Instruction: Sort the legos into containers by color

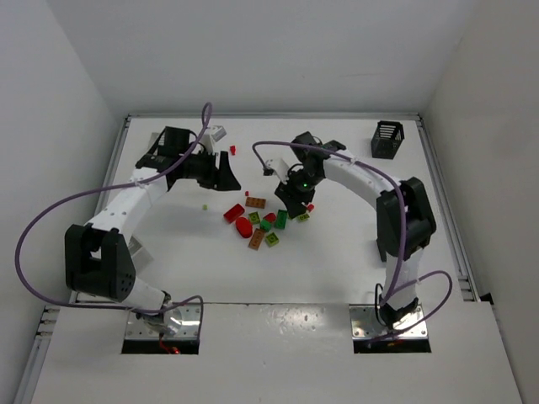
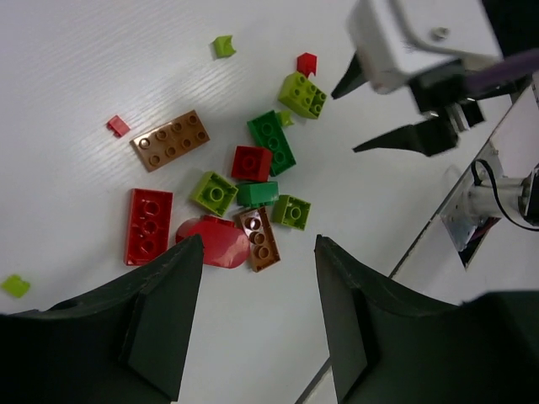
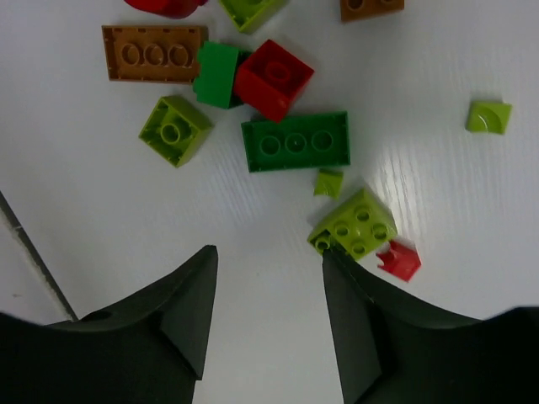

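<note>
The legos (image 1: 261, 220) lie in a loose clump at the table's middle: red, green, yellow-green and orange-brown. My left gripper (image 1: 227, 177) hangs open just left of the clump; in its wrist view the gripper (image 2: 259, 244) has nothing between its fingers, and a red rounded piece (image 2: 215, 242) and a brown plate (image 2: 258, 238) lie just beyond the tips. My right gripper (image 1: 295, 202) is open over the clump's right side. In the right wrist view the gripper (image 3: 268, 252) is empty, its right finger tip at a yellow-green brick (image 3: 354, 223). A black container (image 1: 386, 140) stands at the far right.
A white basket (image 1: 217, 132) shows partly behind the left arm at the far left. A tiny red piece (image 1: 233, 149) and a tiny yellow-green piece (image 1: 205, 206) lie apart from the clump. A green plate (image 3: 296, 141) and a red brick (image 3: 274, 78) lie ahead of the right gripper.
</note>
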### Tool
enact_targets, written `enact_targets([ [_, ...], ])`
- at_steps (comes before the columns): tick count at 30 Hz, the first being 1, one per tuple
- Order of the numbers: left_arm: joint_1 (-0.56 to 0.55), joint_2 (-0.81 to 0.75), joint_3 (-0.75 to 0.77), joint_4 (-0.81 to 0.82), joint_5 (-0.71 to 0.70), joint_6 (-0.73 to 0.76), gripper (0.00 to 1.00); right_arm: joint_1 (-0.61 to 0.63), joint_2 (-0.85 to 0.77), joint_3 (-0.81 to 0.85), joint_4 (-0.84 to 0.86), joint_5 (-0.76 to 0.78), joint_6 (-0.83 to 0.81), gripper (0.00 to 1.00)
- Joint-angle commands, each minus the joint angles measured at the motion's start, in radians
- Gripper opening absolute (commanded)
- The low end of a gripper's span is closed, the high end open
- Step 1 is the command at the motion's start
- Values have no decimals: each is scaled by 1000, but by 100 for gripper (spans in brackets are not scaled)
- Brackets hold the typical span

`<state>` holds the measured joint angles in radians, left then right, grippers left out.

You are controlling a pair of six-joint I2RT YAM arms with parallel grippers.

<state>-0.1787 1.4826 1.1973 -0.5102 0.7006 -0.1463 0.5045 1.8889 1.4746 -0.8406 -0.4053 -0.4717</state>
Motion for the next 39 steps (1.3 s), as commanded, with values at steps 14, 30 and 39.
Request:
enact_targets([
  [14, 48, -42, -31, -4, 51, 16, 61, 8, 331, 291, -35, -110, 62, 39],
  [30, 67, -33, -59, 15, 71, 7, 61, 8, 391, 291, 14, -78, 62, 30],
  [39, 67, -33, -68, 15, 80, -3, 61, 8, 400, 241, 43, -58, 53, 46],
])
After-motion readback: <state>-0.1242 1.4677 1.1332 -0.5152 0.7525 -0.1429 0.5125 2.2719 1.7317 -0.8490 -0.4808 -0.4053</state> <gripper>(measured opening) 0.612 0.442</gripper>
